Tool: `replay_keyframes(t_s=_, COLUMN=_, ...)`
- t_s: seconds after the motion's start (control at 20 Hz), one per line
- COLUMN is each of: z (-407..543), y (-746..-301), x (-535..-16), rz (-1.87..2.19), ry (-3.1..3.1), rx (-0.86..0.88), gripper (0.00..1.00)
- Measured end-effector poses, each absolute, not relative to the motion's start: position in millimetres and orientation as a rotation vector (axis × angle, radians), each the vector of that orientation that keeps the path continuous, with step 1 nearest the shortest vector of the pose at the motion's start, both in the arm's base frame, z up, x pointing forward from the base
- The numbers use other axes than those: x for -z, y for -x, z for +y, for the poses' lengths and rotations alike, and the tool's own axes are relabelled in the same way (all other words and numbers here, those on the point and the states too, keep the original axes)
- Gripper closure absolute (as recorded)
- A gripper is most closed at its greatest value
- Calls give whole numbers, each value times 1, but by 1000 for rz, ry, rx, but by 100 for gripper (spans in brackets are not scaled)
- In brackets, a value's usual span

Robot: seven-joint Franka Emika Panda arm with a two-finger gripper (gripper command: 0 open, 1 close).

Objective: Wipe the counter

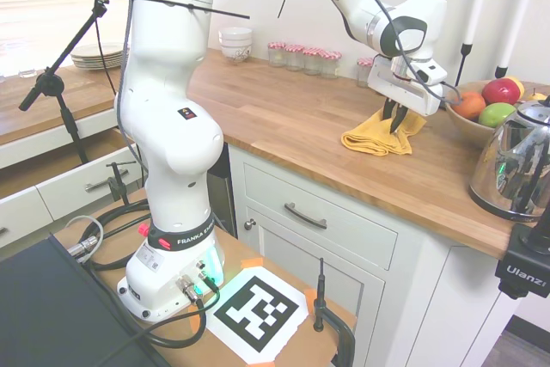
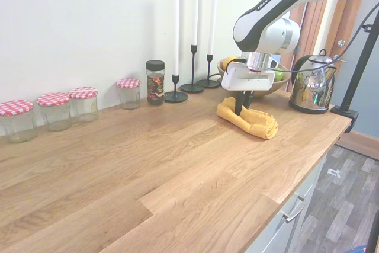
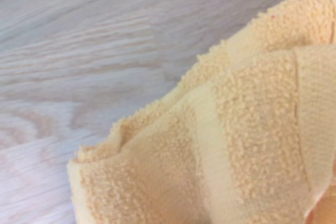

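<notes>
The gripper (image 1: 394,118) is pointing straight down, its fingers pinching into the top of a bunched yellow cloth (image 1: 375,138) and clenched on the fabric as far as I can make out. The cloth is resting on the counter (image 1: 284,118), lying directly under the claw, its long axis running across the countertop's depth. From here I'm judging the open stretch of wood toward the jars is where a wiping stroke would go. Just beyond, a steel kettle (image 1: 518,163) and a fruit bowl (image 1: 471,123) are sitting close by. Farther off, checked-lid jars (image 2: 56,111) are lining the wall. The arm is reading "FRANKA EMIKA"; a clamp reads "Ulanzi".
</notes>
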State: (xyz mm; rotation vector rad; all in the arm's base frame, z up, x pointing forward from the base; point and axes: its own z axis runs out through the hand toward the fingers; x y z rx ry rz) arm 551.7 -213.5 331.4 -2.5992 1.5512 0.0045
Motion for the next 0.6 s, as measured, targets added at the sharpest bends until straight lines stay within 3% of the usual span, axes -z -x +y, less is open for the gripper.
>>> replay_keyframes(t_s=0.3, z=-199, y=-554, x=-330, rz=1515, ry=2637, rx=29, gripper=100)
replay_keyframes(t_s=0.6, z=-114, y=-560, x=-329, rz=1439, ry=2720, rx=103, gripper=100)
